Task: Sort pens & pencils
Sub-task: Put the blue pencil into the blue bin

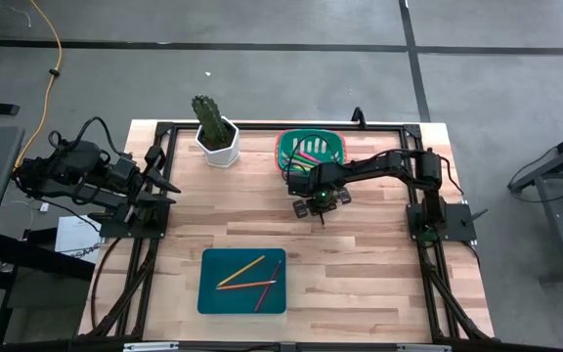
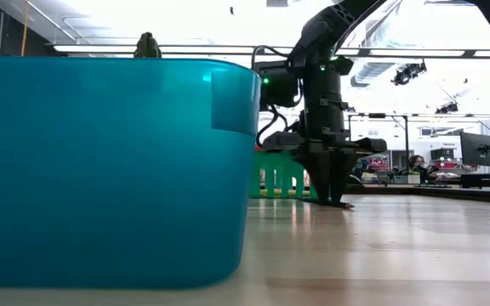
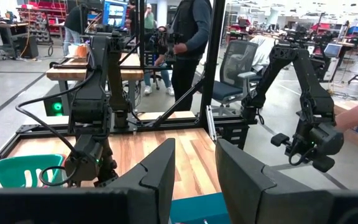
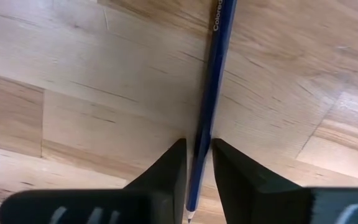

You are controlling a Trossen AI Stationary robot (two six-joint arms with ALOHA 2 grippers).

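I see my right end effector [image 4: 196,163] down on the counter [image 4: 92,106], fingers part open around a blue pencil [image 4: 209,81]; my left end effector [image 3: 194,177] waits released beside the counter.

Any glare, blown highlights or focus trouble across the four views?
Low view: ceiling blown white, blue tray fills the foreground. Right wrist view: sharp on the blue pencil between the right gripper fingers. High view: evenly lit. Left wrist view: near fingers soft.
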